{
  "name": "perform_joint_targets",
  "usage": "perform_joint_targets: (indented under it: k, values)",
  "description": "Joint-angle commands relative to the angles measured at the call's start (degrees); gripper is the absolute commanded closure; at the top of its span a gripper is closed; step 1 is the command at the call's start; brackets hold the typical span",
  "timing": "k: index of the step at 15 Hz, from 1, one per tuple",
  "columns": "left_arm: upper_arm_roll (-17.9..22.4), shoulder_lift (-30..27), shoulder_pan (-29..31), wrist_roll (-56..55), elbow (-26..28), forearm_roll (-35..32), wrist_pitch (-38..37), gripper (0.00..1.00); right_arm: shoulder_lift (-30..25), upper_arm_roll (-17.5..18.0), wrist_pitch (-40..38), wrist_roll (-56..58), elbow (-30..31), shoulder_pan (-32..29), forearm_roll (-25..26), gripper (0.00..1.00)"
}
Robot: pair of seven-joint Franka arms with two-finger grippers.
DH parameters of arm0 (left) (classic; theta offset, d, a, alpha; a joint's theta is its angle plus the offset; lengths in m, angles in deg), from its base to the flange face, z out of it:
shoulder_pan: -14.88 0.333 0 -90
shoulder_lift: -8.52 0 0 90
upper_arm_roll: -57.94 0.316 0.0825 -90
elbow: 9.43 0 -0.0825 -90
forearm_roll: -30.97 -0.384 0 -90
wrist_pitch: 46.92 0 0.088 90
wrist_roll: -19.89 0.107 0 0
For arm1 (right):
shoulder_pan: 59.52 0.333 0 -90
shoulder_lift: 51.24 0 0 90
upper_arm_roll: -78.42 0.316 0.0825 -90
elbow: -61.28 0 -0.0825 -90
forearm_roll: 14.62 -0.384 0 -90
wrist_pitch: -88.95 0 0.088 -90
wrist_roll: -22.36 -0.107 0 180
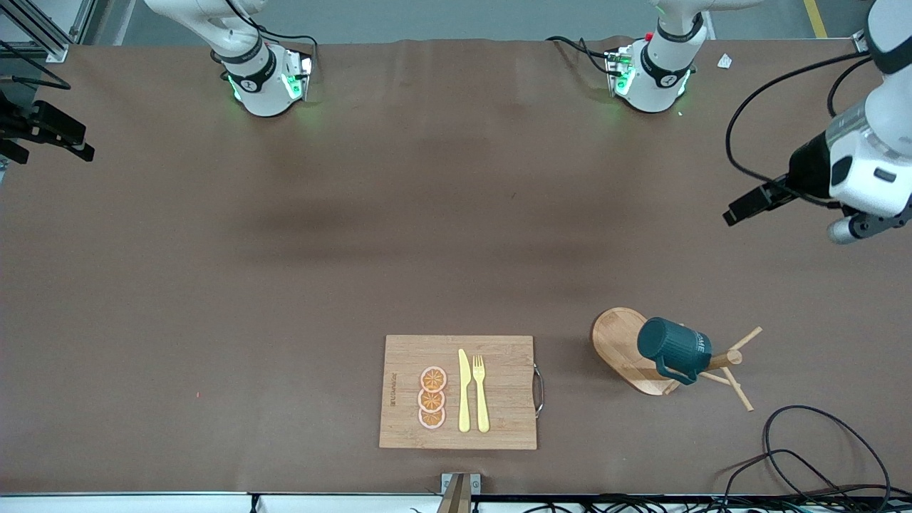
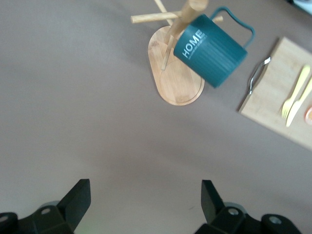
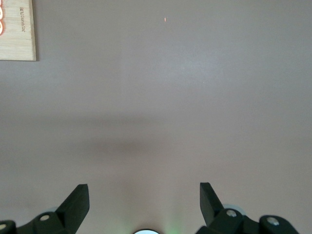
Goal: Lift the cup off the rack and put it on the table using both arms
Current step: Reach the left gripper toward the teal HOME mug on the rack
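Front view: the small dark teal-green ribbed cylindrical cup (image 1: 673, 347) with a loop handle is seen hung on a peg of the light wooden rack (image 1: 627, 347), a mug tree with an oval base, a central post and thin peg branches, toward the left arm's end of the large brown matte table (image 1: 285, 285). The cup is carried tilted, its handle hooked over a peg, so a lift along the peg is judged necessary before it can be set down. Pale lettering is shown on its side in the left wrist view.

The left gripper (image 2: 145, 202) is held up in the air over bare table near the rack, its black fingers spread apart and empty, aimed so that cup and rack are kept in sight. The right gripper (image 3: 144, 202) is likewise released, grasping nothing, waiting over bare table at the right arm's end.

Beside the rack, toward the right arm's end, a rectangular bamboo cutting board (image 1: 499, 427) with a metal handle is laid flat, bearing a yellow plastic knife (image 1: 464, 392), a yellow fork (image 1: 481, 392) and three orange slices (image 1: 432, 398)
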Motion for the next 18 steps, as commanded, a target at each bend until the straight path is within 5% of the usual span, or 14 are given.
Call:
perform_joint_targets:
  k: [1, 12, 18]
  values:
    - [-0.2, 1.9, 1.0, -8.9, 1.4, 1.8, 4.9, 0.00, -1.3, 0.2, 1.7, 0.4, 1.7, -0.4, 0.8, 0.00]
    - [-1.2, 4.0, 0.1, -39.5, 14.1, 9.9, 30.9, 0.00, -1.5, 0.2, 1.3, 0.1, 2.4, -0.8, 0.6, 0.00]
    - [-1.7, 9.1, -0.2, -43.4, 12.8, 10.1, 38.6, 0.00, -1.5, 0.2, 1.2, 0.3, 2.4, -0.9, 0.6, 0.00]
